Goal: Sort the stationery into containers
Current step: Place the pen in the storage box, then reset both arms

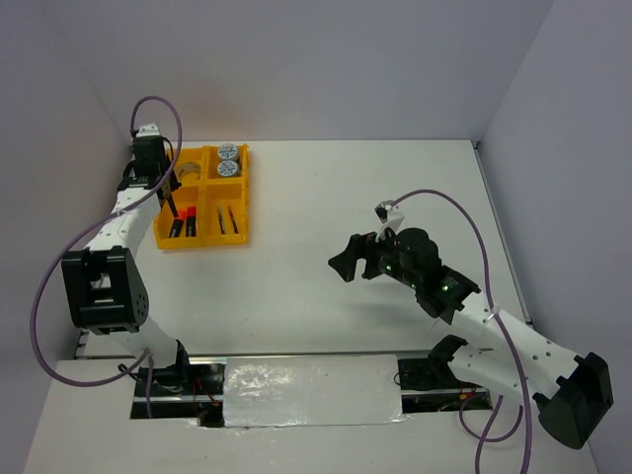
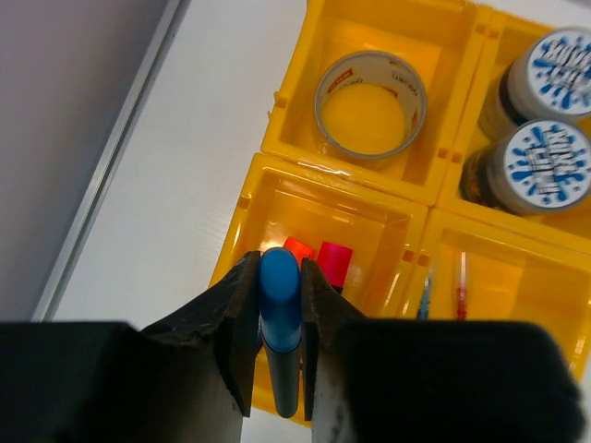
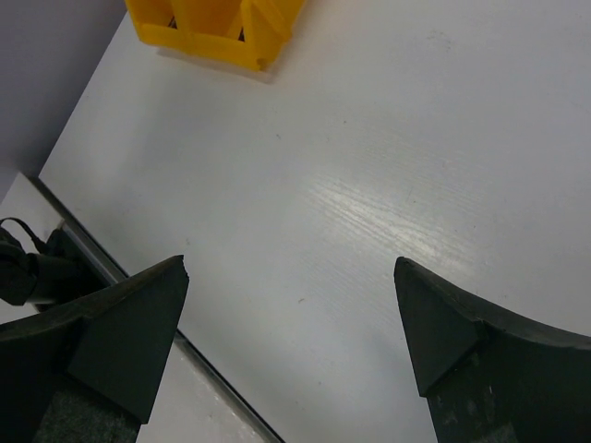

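The yellow tray [image 1: 202, 244] sits at the far left. My left gripper [image 1: 168, 199] is shut on a black highlighter with a blue cap [image 2: 279, 295], held upright over the tray's near-left compartment [image 2: 242, 198]. That compartment holds the highlighters with the orange cap [image 2: 297, 247] and the pink cap [image 2: 334, 261]. A silver-grey tape ring [image 2: 371, 90] lies in the far-left compartment. Two jars with blue-white lids fill the far-right one. Teal [image 2: 424, 295] and red [image 2: 460, 286] pens lie in the near-right one. My right gripper [image 1: 346, 265] is open and empty above bare table [image 3: 291, 277].
A silver foil sheet [image 1: 311, 392] covers the near edge between the arm bases. The table's left edge rail [image 3: 138, 286] shows in the right wrist view, with the tray's corner [image 3: 217, 41] at the top. Walls close the left, back and right sides.
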Available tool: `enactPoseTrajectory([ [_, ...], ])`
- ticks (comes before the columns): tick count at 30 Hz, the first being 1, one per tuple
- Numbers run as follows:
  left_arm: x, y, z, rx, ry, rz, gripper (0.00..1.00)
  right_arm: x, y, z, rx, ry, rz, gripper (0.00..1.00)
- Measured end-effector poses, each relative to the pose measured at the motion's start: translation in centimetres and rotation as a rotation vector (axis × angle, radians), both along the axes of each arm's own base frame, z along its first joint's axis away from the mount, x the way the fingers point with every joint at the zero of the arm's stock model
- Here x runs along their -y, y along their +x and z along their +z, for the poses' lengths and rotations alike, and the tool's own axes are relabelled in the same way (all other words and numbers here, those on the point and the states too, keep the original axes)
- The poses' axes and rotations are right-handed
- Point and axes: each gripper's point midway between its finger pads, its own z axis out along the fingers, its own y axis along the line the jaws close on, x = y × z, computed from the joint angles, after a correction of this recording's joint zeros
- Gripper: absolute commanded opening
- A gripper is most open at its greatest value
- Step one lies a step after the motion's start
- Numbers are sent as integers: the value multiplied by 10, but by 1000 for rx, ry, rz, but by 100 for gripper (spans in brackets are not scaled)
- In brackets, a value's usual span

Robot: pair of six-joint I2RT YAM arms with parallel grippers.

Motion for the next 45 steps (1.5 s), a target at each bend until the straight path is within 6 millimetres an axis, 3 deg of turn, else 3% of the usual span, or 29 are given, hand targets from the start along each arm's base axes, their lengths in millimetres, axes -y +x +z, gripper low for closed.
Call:
enactPoseTrajectory([
  [3,-1,7,-20,-39,13,-16,44,0,-4,5,18,5,19,100],
  [6,-2,10,-36,-74,21,-25,76,2,-8,8,28,0,30,100],
  [7,-3,10,-39,-81,24,-28,81,3,-8,8,29,-4,32,100],
  [13,-5,12,-41,-68,13,-2,91,5,-12,4,17,-31,47,100],
  [17,-8,-1,-37,-93,-8,66,96,12,-16,9,25,-43,38,100],
  [19,-7,-9,-23,-107,-26,86,97,20,-19,17,39,-53,13,100],
  [21,-3,-16,9,-68,-51,85,99,30,-21,35,80,-43,-16,100],
  [24,10,-47,82,82,-80,40,99,53,-26,66,151,-35,-95,100],
  [27,27,-111,155,304,-97,-12,99,83,-33,98,217,-40,-198,100],
  [31,48,-213,203,540,-93,-81,99,123,-49,135,291,-41,-304,100],
  [33,59,-252,209,611,-94,-121,99,141,-58,148,316,-47,-351,100],
  [36,72,-289,192,614,-110,-173,99,161,-70,153,324,-65,-395,100],
  [41,84,-326,155,569,-134,-211,99,189,-95,151,333,-70,-431,100],
  [45,83,-335,121,513,-144,-194,99,202,-111,150,352,-45,-436,100],
])
